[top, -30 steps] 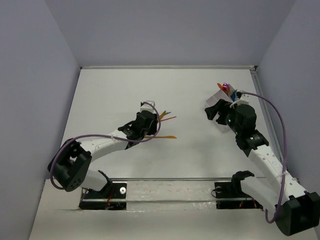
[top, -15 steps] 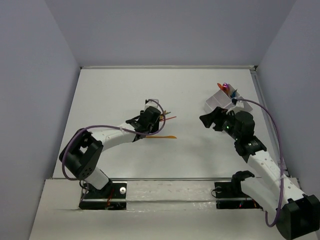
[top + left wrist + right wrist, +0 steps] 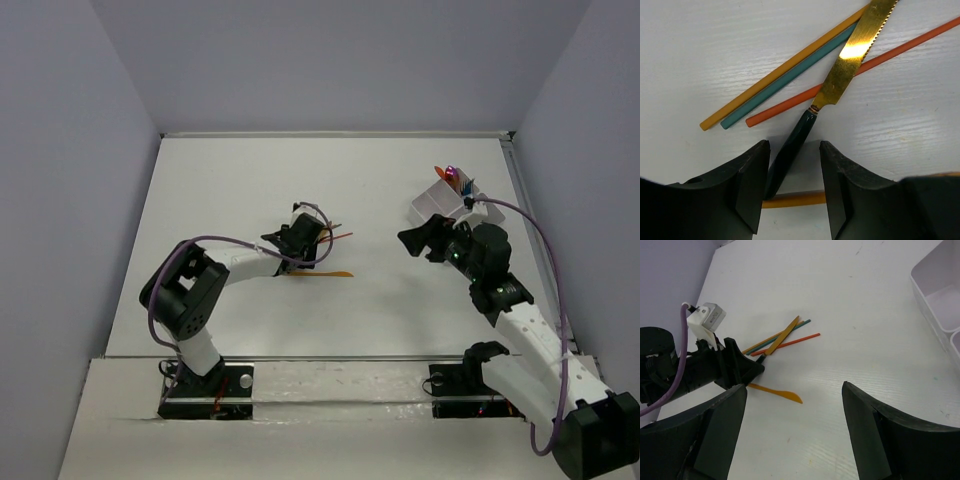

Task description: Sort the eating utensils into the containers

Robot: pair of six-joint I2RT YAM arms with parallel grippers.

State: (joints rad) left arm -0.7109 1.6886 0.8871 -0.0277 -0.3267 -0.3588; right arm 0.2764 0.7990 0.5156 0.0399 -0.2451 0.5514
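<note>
The white table (image 3: 230,180) is the biggest thing here, and my knife (image 3: 855,50) lies near the middle of it. The box (image 3: 440,200) sits well to the right of the knife, toward the far side. A few bright things (image 3: 452,178) stand in its far corner, too small for me to tell what they are. In my right wrist view the box is cut off at the edge.

My right gripper (image 3: 793,389) hangs between the knife and the box. Its jaws are spread wide and hold nothing.

My left gripper (image 3: 794,150) is down at the knife. Its jaws are partly apart, with the knife's dark handle lying slanted between them. The handle leans against the left finger, and I can see a bit of table between it and the right finger. The near end of the handle is in view between my fingers.

The gold blade lies across a red stick (image 3: 890,52). A yellow stick (image 3: 785,65) and a green stick (image 3: 790,80) lie side by side just left of the blade. An orange piece (image 3: 325,274) lies just nearer than the knife, mostly hidden behind my left fingers.
</note>
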